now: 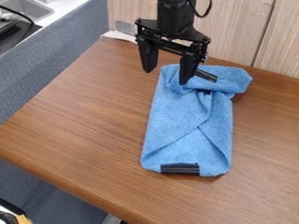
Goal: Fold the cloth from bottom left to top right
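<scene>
Camera view: the blue cloth [184,122] lies just right of the middle, bunched at its twelve o'clock end, with flaps crossing its body. A black strip [180,169] sits at its six o'clock edge. The diagonal fold looks partly made, I judge; tidying the top bunch and left edge probably remains. From the gripper [167,76], most of the cloth lies toward five o'clock. Its fingers are spread wide, holding nothing, one over the cloth's eleven o'clock corner. Around it spreads the wooden table [76,127].
</scene>
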Controlling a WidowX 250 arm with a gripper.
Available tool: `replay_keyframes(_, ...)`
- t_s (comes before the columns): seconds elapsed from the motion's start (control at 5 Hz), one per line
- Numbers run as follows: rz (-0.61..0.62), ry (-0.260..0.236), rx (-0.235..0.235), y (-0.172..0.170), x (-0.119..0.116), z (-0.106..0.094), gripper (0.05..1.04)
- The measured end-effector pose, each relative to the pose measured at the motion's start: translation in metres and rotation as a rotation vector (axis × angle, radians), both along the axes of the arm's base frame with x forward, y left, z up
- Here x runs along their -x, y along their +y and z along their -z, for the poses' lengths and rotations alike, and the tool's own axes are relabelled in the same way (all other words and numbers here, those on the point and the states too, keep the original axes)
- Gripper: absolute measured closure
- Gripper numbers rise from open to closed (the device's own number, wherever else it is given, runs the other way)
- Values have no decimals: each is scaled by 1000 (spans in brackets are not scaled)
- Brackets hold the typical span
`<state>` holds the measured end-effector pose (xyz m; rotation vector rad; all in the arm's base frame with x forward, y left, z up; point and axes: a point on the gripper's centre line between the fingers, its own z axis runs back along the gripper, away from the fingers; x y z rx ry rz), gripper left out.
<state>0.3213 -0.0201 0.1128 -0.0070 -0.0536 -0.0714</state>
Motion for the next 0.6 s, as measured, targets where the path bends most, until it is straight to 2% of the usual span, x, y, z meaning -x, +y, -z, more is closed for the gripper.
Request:
replay_keyframes(0.2, -6, 29, -1, 0, 0, 9, 85)
replay_keyframes(0.4, 29, 28, -12, -21, 2, 12, 85)
replay_keyframes(0.6, 86, 26, -15, -29, 15, 18, 85)
